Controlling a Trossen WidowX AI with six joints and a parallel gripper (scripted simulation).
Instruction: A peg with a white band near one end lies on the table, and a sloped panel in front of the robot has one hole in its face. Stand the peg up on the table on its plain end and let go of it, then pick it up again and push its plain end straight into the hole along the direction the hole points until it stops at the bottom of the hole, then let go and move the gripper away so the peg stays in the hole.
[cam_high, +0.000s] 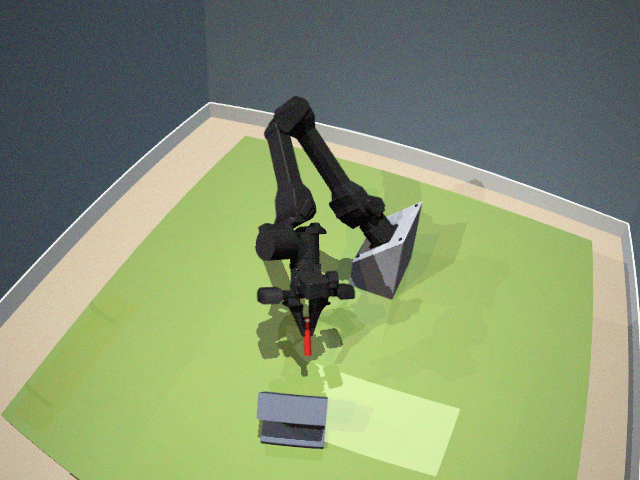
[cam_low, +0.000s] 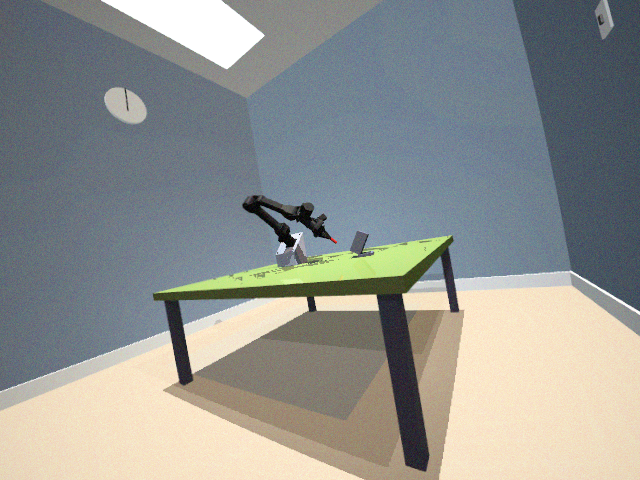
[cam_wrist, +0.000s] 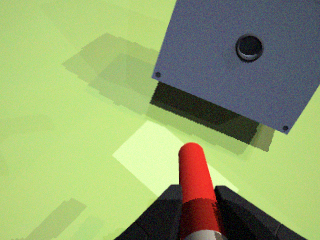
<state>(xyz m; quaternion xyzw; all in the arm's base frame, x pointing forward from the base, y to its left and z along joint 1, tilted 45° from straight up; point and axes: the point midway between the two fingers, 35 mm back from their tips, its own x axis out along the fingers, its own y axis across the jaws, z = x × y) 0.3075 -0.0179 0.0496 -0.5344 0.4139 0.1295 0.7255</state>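
The red peg (cam_high: 307, 345) (cam_low: 333, 240) (cam_wrist: 192, 165) is held in the air above the table, tilted, with its plain end pointing out and down toward the panel's side. Its white band shows near the fingers at the bottom of the wrist view. My gripper (cam_high: 308, 330) (cam_low: 329, 238) (cam_wrist: 199, 192) is shut on the peg. The sloped panel (cam_high: 292, 408) (cam_low: 359, 242) (cam_wrist: 210, 55) stands apart from the peg. Its one hole (cam_wrist: 249, 48) shows dark in the wrist view, up and to the right of the peg's tip. The hole's inside is too dark to read.
The panel has a low base (cam_high: 292, 441) on the green table top (cam_high: 180, 361) (cam_low: 310, 286) (cam_wrist: 50, 165). The arm rises from a grey-white wedge-shaped mount (cam_high: 385, 263) (cam_low: 291, 255). A bright light patch (cam_high: 403, 418) lies on the table beside the panel.
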